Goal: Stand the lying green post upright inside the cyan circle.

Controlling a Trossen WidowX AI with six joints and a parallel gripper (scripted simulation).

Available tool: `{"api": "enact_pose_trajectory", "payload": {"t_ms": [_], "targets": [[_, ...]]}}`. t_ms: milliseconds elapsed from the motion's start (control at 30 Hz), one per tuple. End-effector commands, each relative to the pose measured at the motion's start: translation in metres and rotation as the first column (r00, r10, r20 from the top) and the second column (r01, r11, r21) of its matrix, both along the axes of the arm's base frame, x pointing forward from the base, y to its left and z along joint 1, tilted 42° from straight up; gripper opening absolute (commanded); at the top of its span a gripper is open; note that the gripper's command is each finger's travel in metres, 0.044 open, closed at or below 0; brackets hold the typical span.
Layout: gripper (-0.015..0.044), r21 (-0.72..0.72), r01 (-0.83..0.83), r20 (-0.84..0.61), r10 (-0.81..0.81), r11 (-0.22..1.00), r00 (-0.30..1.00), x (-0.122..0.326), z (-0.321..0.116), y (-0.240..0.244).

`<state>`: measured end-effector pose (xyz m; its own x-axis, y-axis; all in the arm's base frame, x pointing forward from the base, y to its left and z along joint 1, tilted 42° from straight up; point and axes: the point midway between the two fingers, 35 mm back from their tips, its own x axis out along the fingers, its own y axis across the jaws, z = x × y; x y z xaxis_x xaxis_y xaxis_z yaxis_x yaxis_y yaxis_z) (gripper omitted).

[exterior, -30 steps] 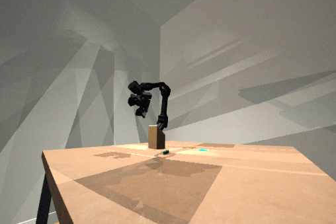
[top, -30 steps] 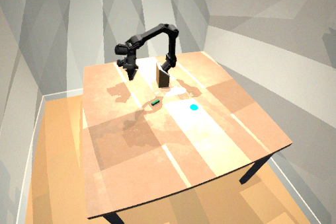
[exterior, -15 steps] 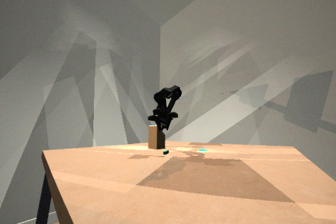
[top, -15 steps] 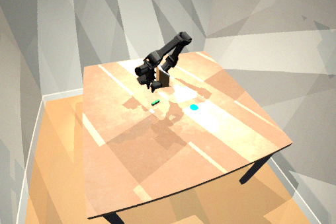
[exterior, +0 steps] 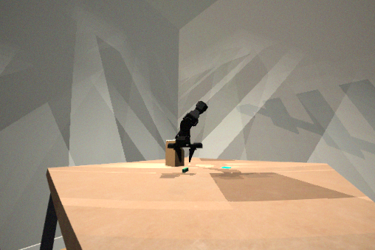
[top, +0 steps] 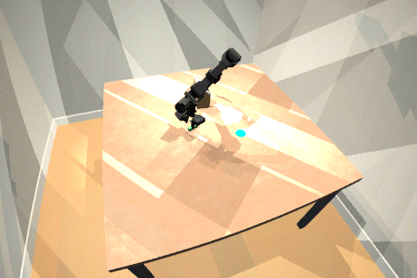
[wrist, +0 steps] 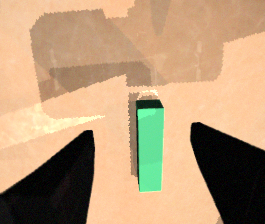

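The green post (top: 190, 129) (exterior: 185, 169) (wrist: 150, 150) lies on its side on the table. In the wrist view it points lengthwise up the picture, between the two fingers, with bare table showing on both sides of it. My gripper (top: 190, 122) (exterior: 185, 161) (wrist: 142, 134) is open and points down, its tips a little above the post and not touching it. In the top view the gripper partly hides the post. The cyan circle (top: 240, 133) (exterior: 226, 167) is flat on the table, to the right of the post in the top and exterior views, with nothing on it.
A brown box-like block (top: 203, 102) (exterior: 173, 154) stands upright on the table (top: 139, 227) (exterior: 155, 219) behind the gripper, partly hidden by the arm in the top and exterior views. Shadows and bright light bands cross the table top. Walls rise behind it.
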<state>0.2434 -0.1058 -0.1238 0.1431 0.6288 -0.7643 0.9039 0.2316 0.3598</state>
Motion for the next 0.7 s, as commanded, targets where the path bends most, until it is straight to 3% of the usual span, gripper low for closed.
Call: {"api": "enact_pose_trajectory", "payload": {"t_ms": [0, 133, 400, 667], "targets": [[0.0233, 0.031, 0.000, -0.024, 0.001, 1.000, 1.000, -0.0072, -0.0280, 0.0348], [0.0233, 0.031, 0.000, -0.024, 0.001, 1.000, 1.000, -0.0072, -0.0280, 0.0348], [0.0022, 0.031, 0.000, -0.024, 0.001, 1.000, 1.000, -0.0072, -0.0280, 0.0348], [0.0022, 0.028, 0.001, -0.024, 0.000, 1.000, 1.000, -0.0067, -0.0215, 0.0272]]}}
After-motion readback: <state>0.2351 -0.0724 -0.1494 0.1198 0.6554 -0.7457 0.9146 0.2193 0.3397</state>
